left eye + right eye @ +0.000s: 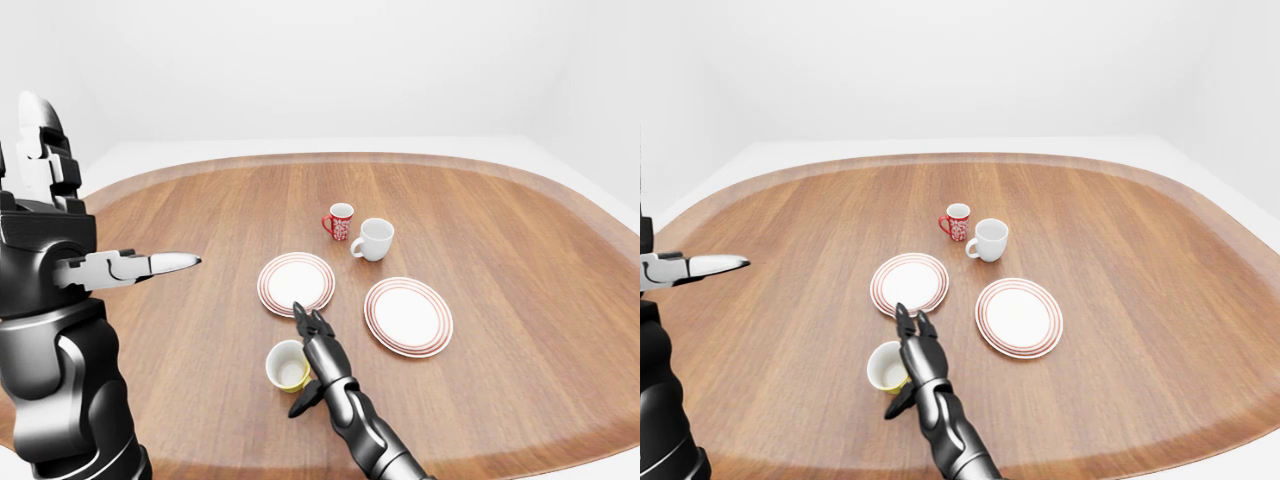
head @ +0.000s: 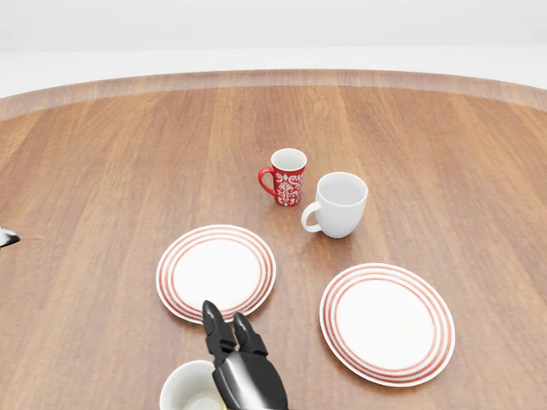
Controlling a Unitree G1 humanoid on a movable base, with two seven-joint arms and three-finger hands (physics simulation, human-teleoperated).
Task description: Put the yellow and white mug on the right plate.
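The yellow and white mug (image 1: 287, 365) stands upright on the wooden table (image 1: 180, 330), low in the left-eye view and below the left plate (image 1: 296, 284). My right hand (image 1: 312, 342) is right beside the mug on its right. Its fingers (image 1: 303, 316) are stretched out towards the left plate, its thumb is spread below, and it is open, not closed round the mug. The right plate (image 1: 408, 316), white with red rings, lies bare to the right of the hand. My left hand (image 1: 110, 266) is raised at the far left, open and empty.
A red patterned mug (image 1: 340, 221) and a plain white mug (image 1: 374, 239) stand side by side above the two plates. The table's raised rim (image 1: 560, 455) curves along the far edge.
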